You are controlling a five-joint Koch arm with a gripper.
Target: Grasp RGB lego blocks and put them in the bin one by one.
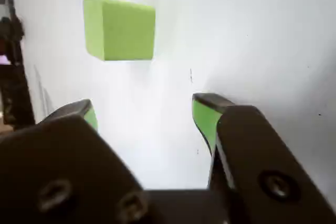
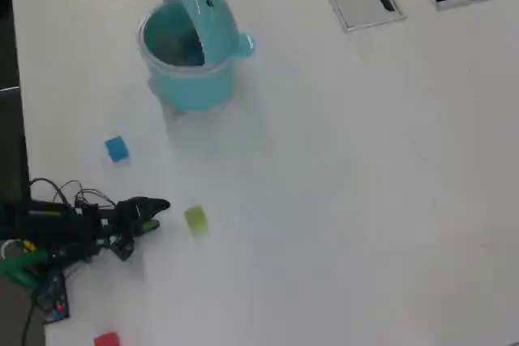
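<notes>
I have the black gripper with green-lined pads (image 1: 144, 111) standing wide apart and empty, aimed at the small yellow-green plastic cube (image 1: 119, 29). In the wrist view the cube sits ahead of the tips and off toward the left pad, not between them. The overhead view agrees: gripper (image 2: 159, 207) just beside the cube (image 2: 195, 219), not touching.

The round light-teal plastic bin with flip lid (image 2: 188, 79) stands well apart from the arm, higher in the overhead view, lid open. The small blue cube (image 2: 117, 148) lies between arm and bin; the small red cube (image 2: 106, 339) lies at the bottom edge. All three are on the white table (image 2: 349, 200), none in the bin.

Risks as I judge them:
- The cube is off-centre, so a straight advance could let the left pad strike it and push it away.
- It lies turned relative to the pads; closing on corners may make it twist or pop out.
- Descending too low would scrape the tips on the table.
- The wrist view is flat, so I judge depth poorly.
</notes>
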